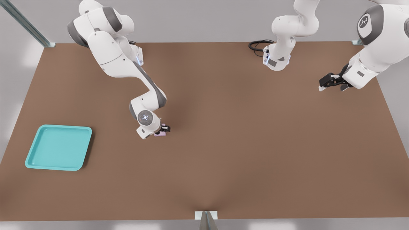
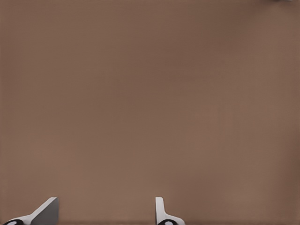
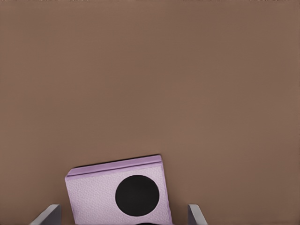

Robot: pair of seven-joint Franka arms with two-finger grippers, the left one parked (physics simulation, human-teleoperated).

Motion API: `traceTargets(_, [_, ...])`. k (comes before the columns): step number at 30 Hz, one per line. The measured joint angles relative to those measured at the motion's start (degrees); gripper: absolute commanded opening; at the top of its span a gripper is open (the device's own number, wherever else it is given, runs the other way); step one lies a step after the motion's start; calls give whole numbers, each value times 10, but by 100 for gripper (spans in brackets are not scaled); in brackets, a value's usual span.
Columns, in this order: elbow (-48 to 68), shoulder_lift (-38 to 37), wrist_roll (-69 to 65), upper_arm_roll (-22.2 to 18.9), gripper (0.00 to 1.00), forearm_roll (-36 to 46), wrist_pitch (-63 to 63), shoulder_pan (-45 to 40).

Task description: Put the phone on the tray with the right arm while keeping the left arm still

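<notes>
The phone [image 1: 159, 134] is a small pale lilac slab lying flat on the brown table, a little left of centre in the front view. In the right wrist view the phone [image 3: 91, 197] shows one round black lens. My right arm's gripper [image 1: 163, 130] is down at the table over it. The gripper [image 3: 123, 218] is open, with a pale fingertip [image 3: 49, 215] on each side of the phone and small gaps between. The turquoise tray [image 1: 57, 147] sits with nothing in it near the front view's left edge, well apart from the phone.
The brown table [image 1: 239, 143] stretches wide between phone and tray and towards the front view's right. The parked left arm's gripper [image 1: 332, 81] hangs at the far right. A black cable [image 1: 258, 45] loops at the back edge.
</notes>
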Motion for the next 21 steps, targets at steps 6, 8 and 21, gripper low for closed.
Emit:
traceTargets(6, [-3, 10, 5, 0, 100, -7, 18, -1])
traceTargets(8, [-2, 10, 6, 4, 100, -9, 22, -1])
traceTargets(21, [1, -10, 5, 12, 24, -26, 26, -6])
